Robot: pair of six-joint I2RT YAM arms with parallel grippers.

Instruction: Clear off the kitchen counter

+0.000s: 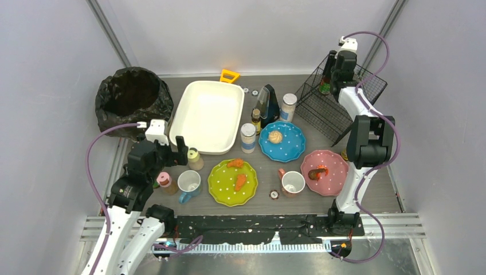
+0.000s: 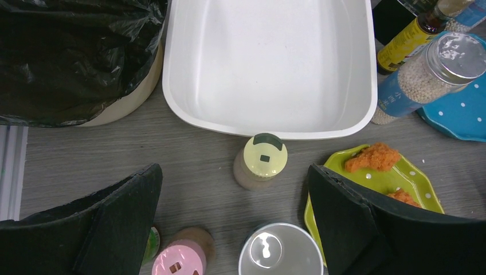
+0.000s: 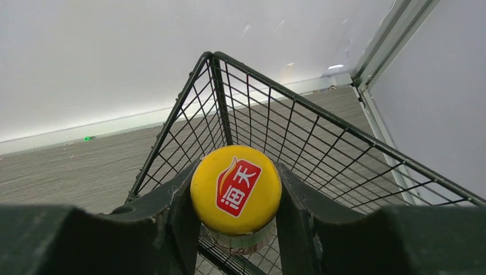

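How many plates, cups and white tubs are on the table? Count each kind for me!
Plates: 3 (green plate, blue plate, pink plate)
Cups: 2 (blue-handled mug, red-handled mug)
White tubs: 1 (white tub)
Total: 6

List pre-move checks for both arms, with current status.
1. Right gripper shut on yellow-capped bottle: ok.
2. Bottle over wire basket: ok.
3. Bottle's base resting on basket floor: cannot tell.
4. Left gripper open: ok.
5. Yellow-lidded shaker upright, just ahead of left gripper: ok.
6. Room around shaker: not ok; white tub, mug and pink-lidded jar stand close.
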